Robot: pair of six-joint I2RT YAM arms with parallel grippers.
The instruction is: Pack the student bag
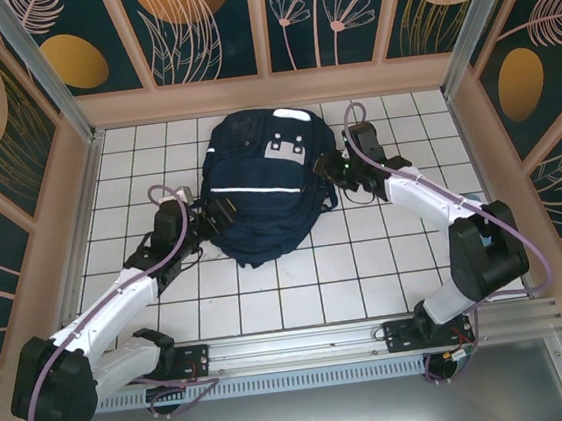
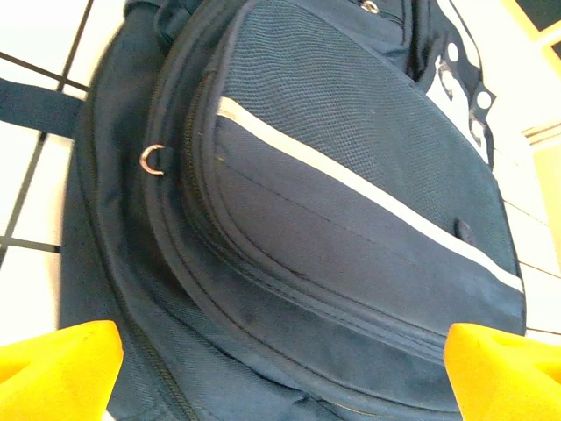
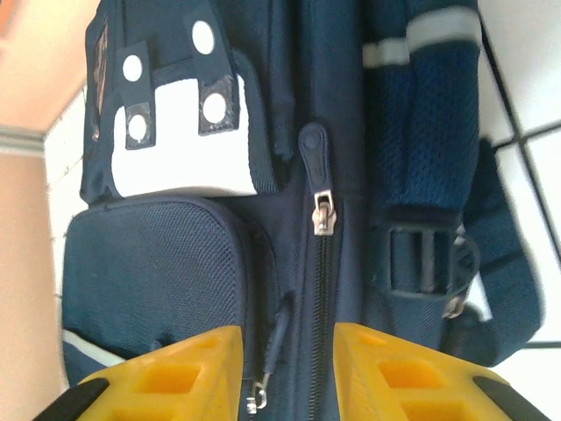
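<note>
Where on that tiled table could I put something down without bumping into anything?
Roomiest: the bare tiles in front of the student bag, between the two arms. Also the back corners, between the bag and the left wall or the right wall. Crowded: both flanks of the bag, where the left arm and right arm reach in.

A white tiled surface [image 1: 300, 299] sits enclosed by 3 wood-framed walls [image 1: 206, 27] of dark teal floral panels.

Student bag [image 1: 259, 188] on table [image 1: 369, 282], mid-rear, L hand [image 1: 218, 209] left of it, R hand [image 1: 336, 167] right
</note>
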